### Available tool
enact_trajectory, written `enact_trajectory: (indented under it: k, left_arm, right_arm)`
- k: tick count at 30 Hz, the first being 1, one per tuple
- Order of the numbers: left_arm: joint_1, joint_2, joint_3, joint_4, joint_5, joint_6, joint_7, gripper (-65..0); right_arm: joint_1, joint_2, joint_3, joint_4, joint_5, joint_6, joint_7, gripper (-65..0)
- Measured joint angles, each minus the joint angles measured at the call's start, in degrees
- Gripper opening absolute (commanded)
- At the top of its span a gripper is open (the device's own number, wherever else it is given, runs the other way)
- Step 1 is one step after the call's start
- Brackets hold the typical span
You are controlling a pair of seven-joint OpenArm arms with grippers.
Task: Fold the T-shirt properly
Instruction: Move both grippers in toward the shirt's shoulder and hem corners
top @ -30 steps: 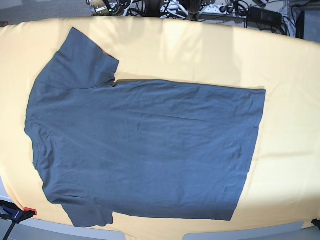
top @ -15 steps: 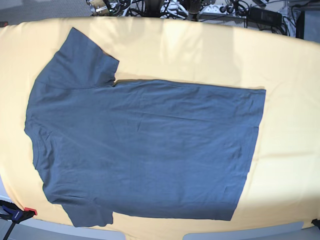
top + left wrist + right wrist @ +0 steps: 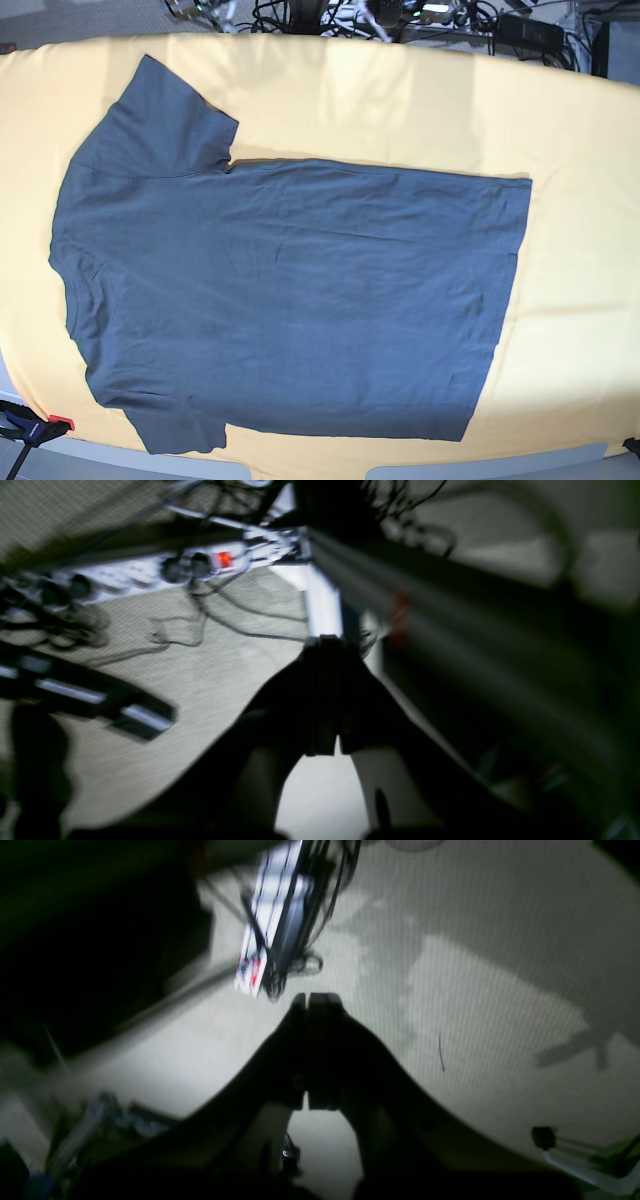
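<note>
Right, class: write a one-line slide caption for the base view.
Dark blue-grey T-shirt spread flat and unfolded on the yellow cloth, collar at left.

We find no text, brand, number or sign that can be read. The power strip [image 3: 260, 947] above the right gripper [image 3: 316, 1005] bears a red-and-white mark (too blurred to make out), and the T-shirt [image 3: 290, 290] shows no print.

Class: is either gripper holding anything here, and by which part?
Nothing is held. The left gripper and right gripper are shut on nothing; the T-shirt lies flat, untouched.
</note>
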Motion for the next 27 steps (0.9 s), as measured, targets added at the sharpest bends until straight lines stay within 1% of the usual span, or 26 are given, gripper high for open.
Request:
enact_trajectory:
  k: [3,5,6,8,10,11,12,14,16,18,19,21,22,24,27]
  left_arm:
    - [5.38,-3.67,0.00,4.70,0.83,-3.65,0.87,-65.0]
    - [9.53,-5.27,-0.04,8.92,0.59,-5.55,1.18,-65.0]
    - [11.65,-5.81,-0.04,11.39,0.52,-6.16,1.31,-65.0]
    - [15.91,-7.02,0.07,16.83,0.42,-6.19,1.53,-65.0]
    - [20.17,-9.18,0.11,22.91,-0.37,-6.56,2.64,-65.0]
    - [22.27,-10.43,0.11,25.88,-2.12,-5.99,3.72,-65.0]
    - [24.41,-11.61,-0.04,29.00,-3.56,-4.57,5.07,-65.0]
    - [28.83,-14.25,-0.02,35.50,-4.63,-2.99,8.17,-65.0]
    - [33.05,-16.65,-0.07,42.23,-4.70,-2.12,10.47,-65.0]
    - [37.16,-18.91,-0.02,49.77,-4.70,-2.80,11.37,-65.0]
    - [39.15,-20.00,-0.07,53.48,-4.98,-2.80,11.80,-65.0]
    - [43.30,-22.27,-1.01,60.63,-4.72,-1.64,12.41,-65.0]
    - [45.53,-23.47,-2.03,64.02,-4.22,-0.50,12.96,-65.0]
    - [49.62,-25.29,-4.94,70.34,-2.25,-0.26,13.88,-65.0]
    - [55.08,-26.62,-10.16,79.56,-1.20,-0.50,16.55,-65.0]
  right_arm:
    - [-5.35,2.03,0.00,6.54,0.44,5.40,-2.71,-65.0]
    - [-8.92,3.13,-0.04,12.37,2.40,7.80,-5.33,-65.0]
    - [-10.75,3.78,-0.07,15.61,3.96,8.46,-6.23,-65.0]
    - [-14.75,5.44,-0.04,22.40,6.64,9.75,-8.81,-65.0]
    - [-19.41,7.02,0.04,29.16,7.15,10.23,-10.64,-65.0]
    - [-21.94,8.00,0.20,32.59,7.17,10.08,-11.26,-65.0]
    - [-24.48,8.87,0.22,36.04,7.37,9.99,-11.65,-65.0]
    - [-29.92,10.64,0.20,43.43,7.10,9.38,-12.13,-65.0]
    - [-35.15,12.20,0.02,51.21,7.45,8.04,-12.17,-65.0]
    - [-40.06,14.51,-0.13,59.52,7.89,6.69,-13.57,-65.0]
    - [-42.21,15.87,-0.09,63.47,7.72,5.11,-15.23,-65.0]
    - [-46.49,18.34,0.22,71.14,6.97,1.49,-18.88,-65.0]
    - [-48.72,19.23,0.28,74.64,6.45,-0.31,-20.46,-65.0]
    - [-52.98,20.22,0.31,81.18,2.25,-3.48,-21.62,-65.0]
    - [-58.38,20.83,0.07,89.44,-5.14,-8.68,-21.73,-65.0]
